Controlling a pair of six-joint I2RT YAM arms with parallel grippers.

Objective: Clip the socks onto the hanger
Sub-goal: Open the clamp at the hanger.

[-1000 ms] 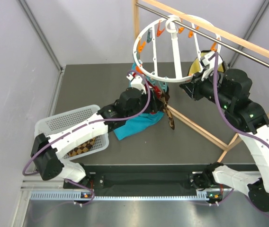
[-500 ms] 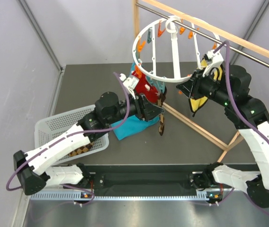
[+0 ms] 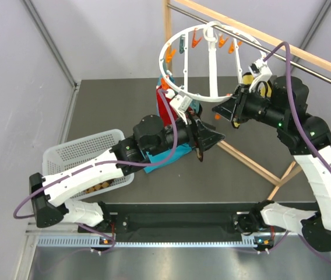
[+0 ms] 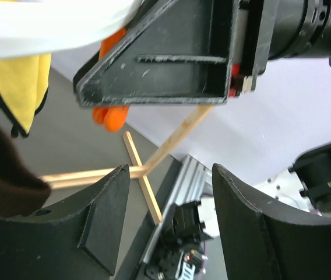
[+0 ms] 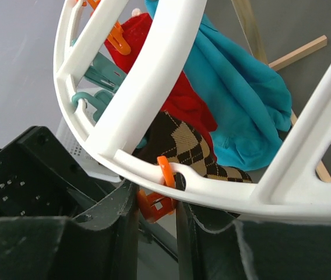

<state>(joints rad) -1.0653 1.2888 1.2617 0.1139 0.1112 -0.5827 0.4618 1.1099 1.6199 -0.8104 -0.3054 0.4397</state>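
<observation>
Left gripper (image 4: 168, 175): fingers apart, nothing between | right gripper (image 5: 154, 213): closed on orange clip (image 5: 163, 169) at hanger (image 5: 241, 195) rim | checkered sock (image 5: 192, 146): just beside clip; judged light, limp, soft; best pinched near cuff edge.

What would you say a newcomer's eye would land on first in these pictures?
Most likely the big white hanger hanging under the wooden rail at the top of the overhead view, its rim dotted with orange and teal clips. Then the right gripper, jaws closed on an orange clip at that rim, with a red sock, a checkered sock and a teal cloth bunched just behind it.
</observation>
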